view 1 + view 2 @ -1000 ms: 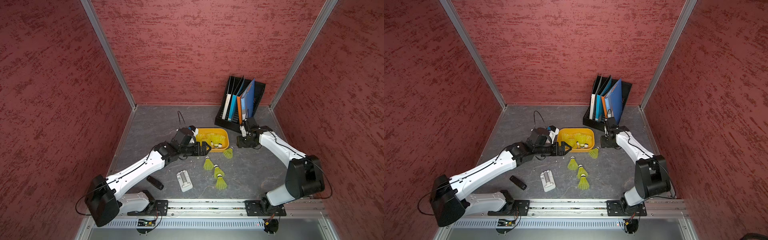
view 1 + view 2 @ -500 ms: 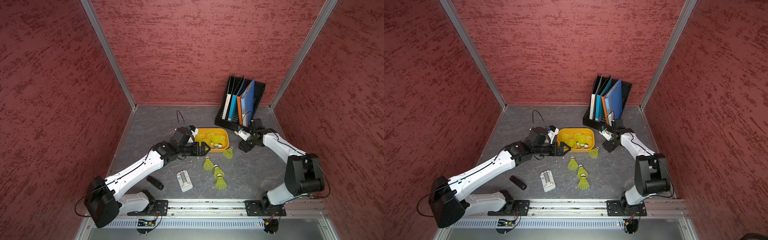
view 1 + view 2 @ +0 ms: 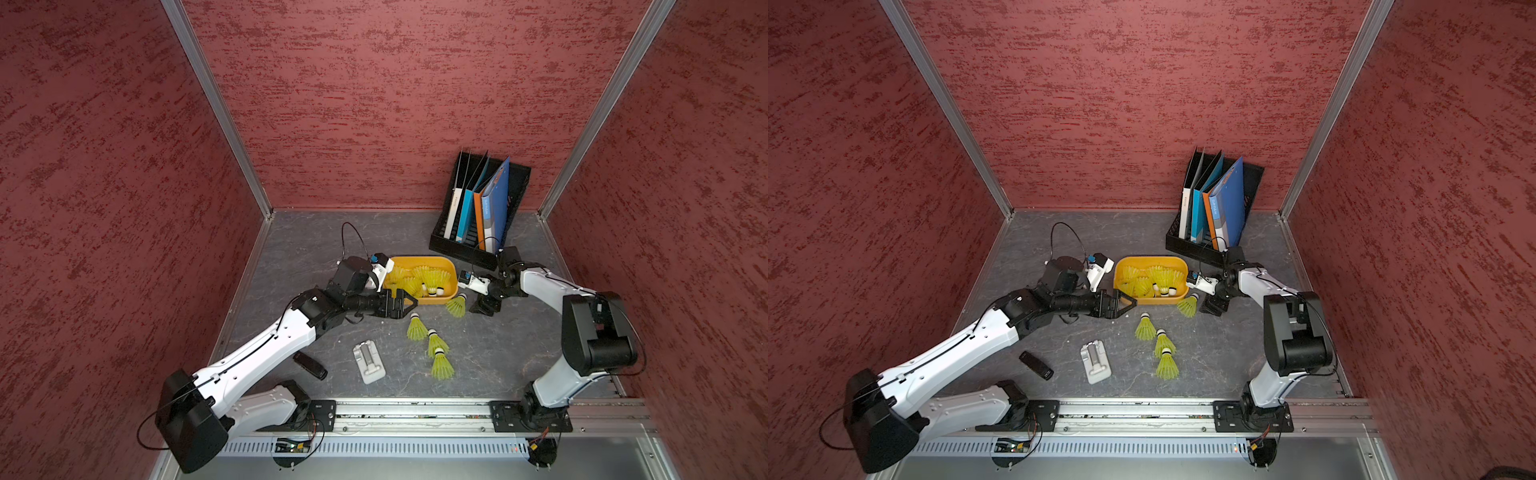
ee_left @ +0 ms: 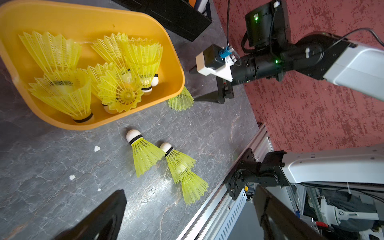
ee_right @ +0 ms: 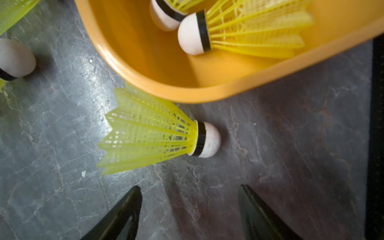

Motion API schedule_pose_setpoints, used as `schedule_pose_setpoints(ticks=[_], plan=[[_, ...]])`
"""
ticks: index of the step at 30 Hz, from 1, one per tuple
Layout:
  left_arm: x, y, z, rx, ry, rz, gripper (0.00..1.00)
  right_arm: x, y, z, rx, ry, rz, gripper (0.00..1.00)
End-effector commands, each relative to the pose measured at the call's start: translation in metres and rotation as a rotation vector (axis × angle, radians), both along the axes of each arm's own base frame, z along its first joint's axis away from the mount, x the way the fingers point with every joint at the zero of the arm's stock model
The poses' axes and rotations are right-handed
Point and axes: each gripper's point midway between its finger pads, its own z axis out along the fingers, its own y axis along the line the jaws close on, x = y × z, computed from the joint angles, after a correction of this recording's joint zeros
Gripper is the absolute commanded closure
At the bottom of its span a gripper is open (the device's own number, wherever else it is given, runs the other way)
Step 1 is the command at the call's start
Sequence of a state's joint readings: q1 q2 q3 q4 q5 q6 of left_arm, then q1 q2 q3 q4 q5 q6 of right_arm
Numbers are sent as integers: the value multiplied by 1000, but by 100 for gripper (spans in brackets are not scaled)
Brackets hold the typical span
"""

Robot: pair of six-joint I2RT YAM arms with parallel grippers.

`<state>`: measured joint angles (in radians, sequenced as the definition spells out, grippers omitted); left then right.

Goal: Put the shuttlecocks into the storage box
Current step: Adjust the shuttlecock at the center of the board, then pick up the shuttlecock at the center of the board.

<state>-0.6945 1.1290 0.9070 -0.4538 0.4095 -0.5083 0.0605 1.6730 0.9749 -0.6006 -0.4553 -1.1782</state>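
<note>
Beside the storage box's (image 3: 419,258) near-right corner, on the counter (image 3: 311,249), we list one shuttlecock (image 3: 456,306): cork far, skirt near, just left of our right tool (image 5: 190,188), released and empty. That tool is nearer; left tool (image 3: 408,308) also released, empty.

Storage box (image 3: 419,261): shallow orange-yellow tray with rounded corners and low walls; it sat flat on the grey floor, right of centre and towards the far side.
Shuttlecocks in the box (image 4: 62,91): neon yellow-green mesh skirts, white tips, black bands; several lay heaped and overlapping (exact count unclear).
Corner shuttlecock (image 5: 149,133): lay on its side outside the box's near right corner, skirt edge against the wall.
Loose three (image 3: 436,344): lay on their sides nearer than the box, in a row, tips pointing far.
</note>
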Motion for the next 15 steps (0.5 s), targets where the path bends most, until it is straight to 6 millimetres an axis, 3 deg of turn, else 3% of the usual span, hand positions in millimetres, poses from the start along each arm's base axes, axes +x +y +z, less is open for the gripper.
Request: schedule_pose_setpoints(ticks=[1,11,15], plan=[[-4,-3,0,-32,-8,-42,0,12,8,4,65,-91,117,24],[10,10,-1,-53,12,-8,0,33,7,-7,21,-162,263,26],[13,15,-3,-58,23,5,0,31,11,-7,40,-154,307,26]])
